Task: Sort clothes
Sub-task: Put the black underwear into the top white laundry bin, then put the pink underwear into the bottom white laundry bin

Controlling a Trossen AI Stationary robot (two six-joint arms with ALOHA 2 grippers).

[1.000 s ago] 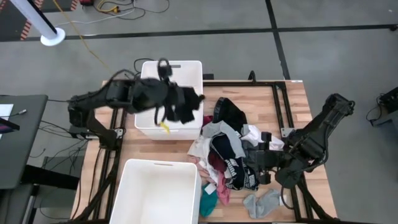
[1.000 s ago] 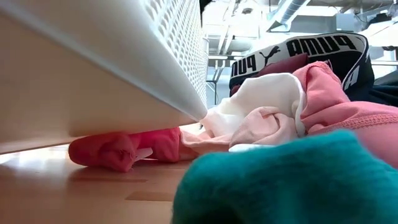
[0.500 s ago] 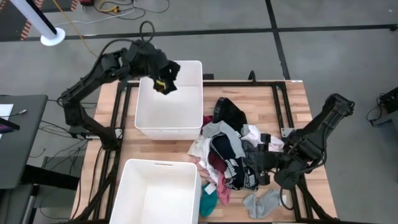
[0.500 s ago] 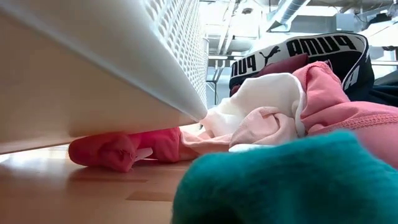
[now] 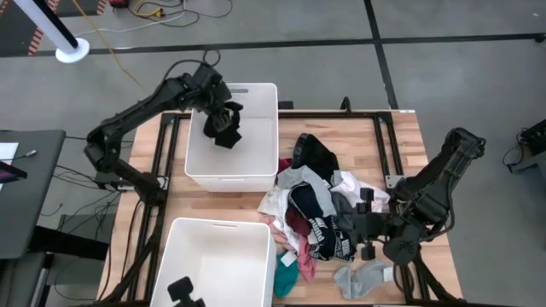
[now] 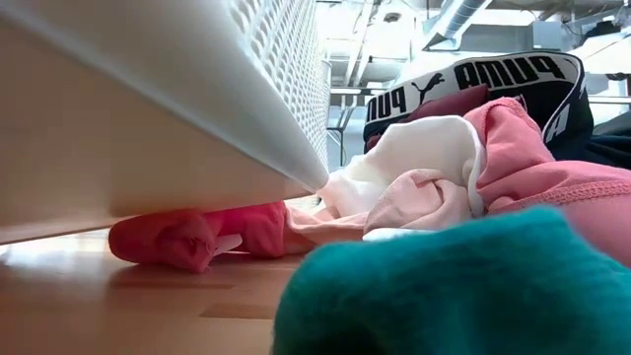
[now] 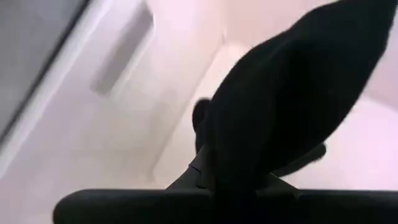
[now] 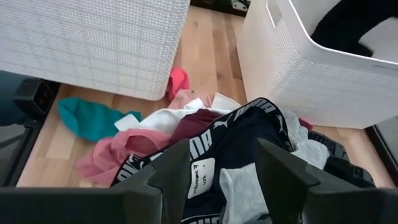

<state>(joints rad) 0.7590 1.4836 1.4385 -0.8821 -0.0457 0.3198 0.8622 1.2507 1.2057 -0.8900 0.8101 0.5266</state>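
A black garment [image 5: 228,126] hangs over the far white bin [image 5: 256,166], with my left gripper [image 5: 215,115] shut on it. In the left wrist view the black garment [image 7: 286,106] fills the picture above the bin's white floor. A pile of clothes [image 5: 316,205] lies on the table's right half: a black garment with a lettered waistband [image 8: 239,134], plus grey, white, pink, maroon and teal pieces. My right gripper [image 8: 227,171] hovers open just above that pile [image 5: 365,232], with nothing between its fingers. My left gripper holds the black garment by its upper bunch [image 7: 227,171], coming from above and slanting down into the far bin. The garment hangs slack below the fingers inside the bin's walls. The gripper's body hides the pinch itself, so one layer or several cannot be told.
A second white bin [image 5: 222,260] stands at the near left, with a small dark thing [image 5: 182,290] at its near end. A teal piece [image 5: 286,280] and a grey sock [image 5: 360,278] lie by the near edge. Bare wood [image 5: 401,145] shows at the far right.
My left gripper, shut on the black garment, has swung from the far bin's near right part toward its far left, rolling its wrist, then sunk, so the garment hangs lower in the bin. A small dark thing now shows in the near bin.
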